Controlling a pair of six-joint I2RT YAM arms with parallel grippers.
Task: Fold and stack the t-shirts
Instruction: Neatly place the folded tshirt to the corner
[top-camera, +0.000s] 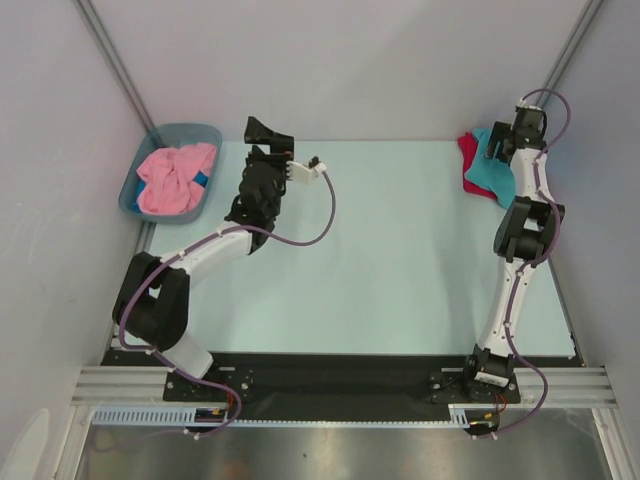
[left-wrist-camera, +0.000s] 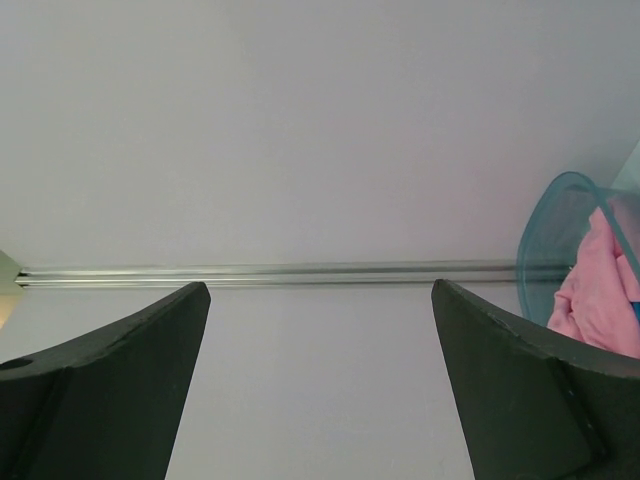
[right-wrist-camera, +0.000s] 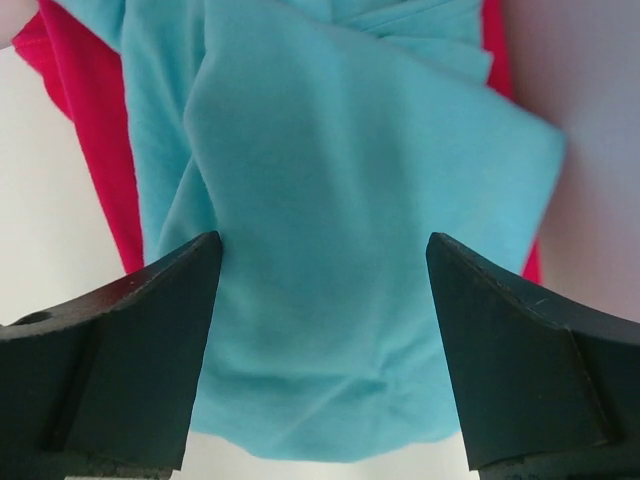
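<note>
1. My right gripper (right-wrist-camera: 322, 240) was out at the far right corner of the table (top-camera: 400, 260). Its jaws were spread wide and nothing was pinched between them.
2. Right under it was the turquoise t-shirt (right-wrist-camera: 350, 150), lying folded-ish on top of the red t-shirt (right-wrist-camera: 95, 130). Red stuck out on both sides. I couldn't tell if my fingertips were touching the cloth or just above it.
3. My left gripper (left-wrist-camera: 320, 288) was also wide open and empty. It was up in the air and mostly looking at the back wall, with the tub (top-camera: 190, 130) off to one side.
4. The pink t-shirt (top-camera: 175, 178) was bunched up in that tub at the far left, so by my read two were stacked and two were left to do, the pink one and a blue one under it.
5. Tips for this step, as I saw it:
   - Pull the right arm straight up off the stack, since any sideways drag would rumple the turquoise fold.
   - Tilt the left wrist down over the tub before descending.
   - Pinch a high ridge of pink near the middle of the heap, well off the rim.
   - Lift until the cloth clears the tub wall, then carry it to the bare middle of the table for folding.
</note>
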